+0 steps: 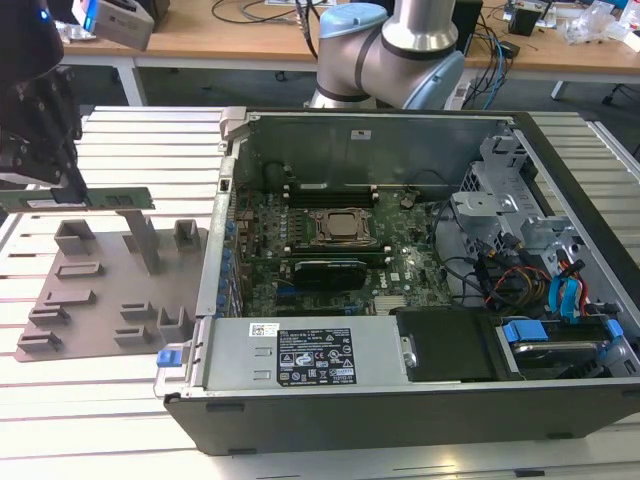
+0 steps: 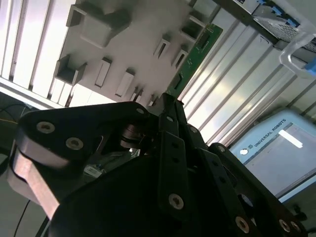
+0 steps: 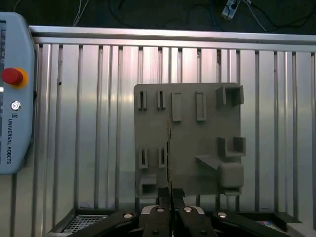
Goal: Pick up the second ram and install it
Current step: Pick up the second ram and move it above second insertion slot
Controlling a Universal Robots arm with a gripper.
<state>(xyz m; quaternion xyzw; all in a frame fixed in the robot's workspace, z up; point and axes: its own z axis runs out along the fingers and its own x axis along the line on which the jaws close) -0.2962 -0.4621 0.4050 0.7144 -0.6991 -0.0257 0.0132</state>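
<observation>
In the upper left of the exterior view the tool (image 1: pixel 74 192) is closed on the second ram (image 1: pixel 125 197), holding the green stick level near its middle, clear above the grey fixture plate (image 1: pixel 100 290). The pinch is narrow, so I judge the long stick could tilt or slip in the jaws. Its end could also knock the wall of the computer case (image 1: pixel 225 200) nearby.

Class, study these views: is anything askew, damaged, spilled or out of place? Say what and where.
Nothing stands out. The second ram sits off the grey fixture plate because the hand is shut on it, holding it roughly level above the plate. No damage or spill shows.
</observation>
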